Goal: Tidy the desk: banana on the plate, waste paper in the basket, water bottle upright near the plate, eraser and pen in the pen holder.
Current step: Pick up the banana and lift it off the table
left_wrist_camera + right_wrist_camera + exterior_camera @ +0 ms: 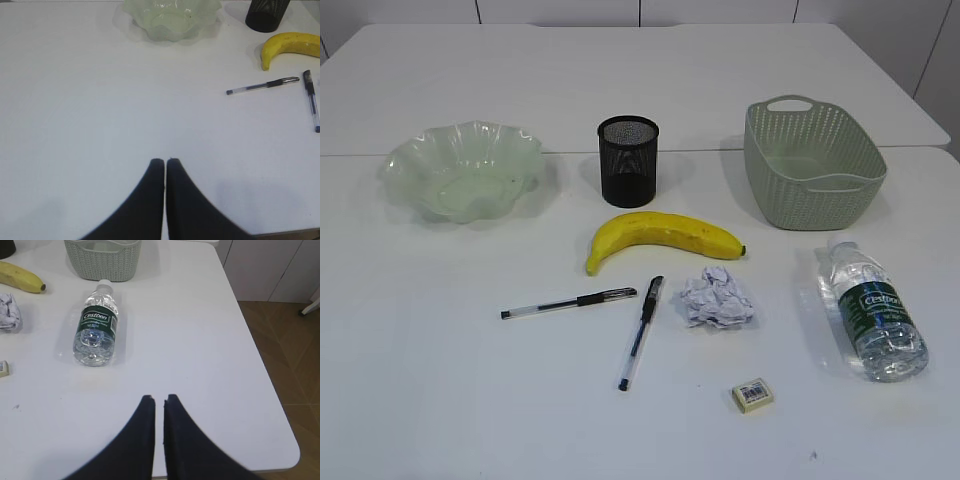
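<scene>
The left pincer (165, 161) hangs high over a bare part of the white counter (420, 400) with its two dark fingers pressed together and nothing between them, and the right pincer (159, 398) does the same near the counter's right edge, with only a thin gap and nothing held.

In front of the left one sit the green plate (172, 20), the black pen holder (266, 14), the banana (290, 47) and two pens (262, 86) lying flat. In front of the right one the water bottle (96, 325) lies on its side with its cap toward the basket (102, 260), the paper ball (10, 312) is to the left, and the eraser (752, 395) lies near the front of the counter.
</scene>
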Controlling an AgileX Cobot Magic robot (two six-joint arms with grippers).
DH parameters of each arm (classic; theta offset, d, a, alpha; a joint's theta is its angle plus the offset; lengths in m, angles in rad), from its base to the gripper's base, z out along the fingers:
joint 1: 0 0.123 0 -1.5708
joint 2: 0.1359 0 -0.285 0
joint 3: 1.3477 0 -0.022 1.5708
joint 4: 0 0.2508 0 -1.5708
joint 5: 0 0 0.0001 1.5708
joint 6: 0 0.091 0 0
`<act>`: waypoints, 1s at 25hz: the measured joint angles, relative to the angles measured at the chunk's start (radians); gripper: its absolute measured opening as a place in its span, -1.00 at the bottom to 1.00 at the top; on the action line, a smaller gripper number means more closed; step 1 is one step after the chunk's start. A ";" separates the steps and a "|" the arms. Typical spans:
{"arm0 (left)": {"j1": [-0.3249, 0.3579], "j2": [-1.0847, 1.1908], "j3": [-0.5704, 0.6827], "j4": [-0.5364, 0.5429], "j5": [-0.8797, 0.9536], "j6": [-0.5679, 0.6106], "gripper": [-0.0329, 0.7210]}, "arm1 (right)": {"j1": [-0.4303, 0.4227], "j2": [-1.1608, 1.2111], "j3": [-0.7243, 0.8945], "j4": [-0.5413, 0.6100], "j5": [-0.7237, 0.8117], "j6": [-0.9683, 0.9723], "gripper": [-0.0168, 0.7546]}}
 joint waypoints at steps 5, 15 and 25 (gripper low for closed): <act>0.000 0.000 0.000 0.000 0.000 0.000 -0.98 | 0.000 0.000 0.000 -0.001 0.000 0.000 -0.84; 0.000 0.000 0.000 -0.002 -0.001 0.000 -0.98 | 0.000 0.000 0.000 -0.001 0.000 0.000 -0.84; 0.000 0.017 0.000 -0.005 -0.002 0.000 -0.92 | 0.000 0.000 0.000 -0.001 0.004 0.000 -0.80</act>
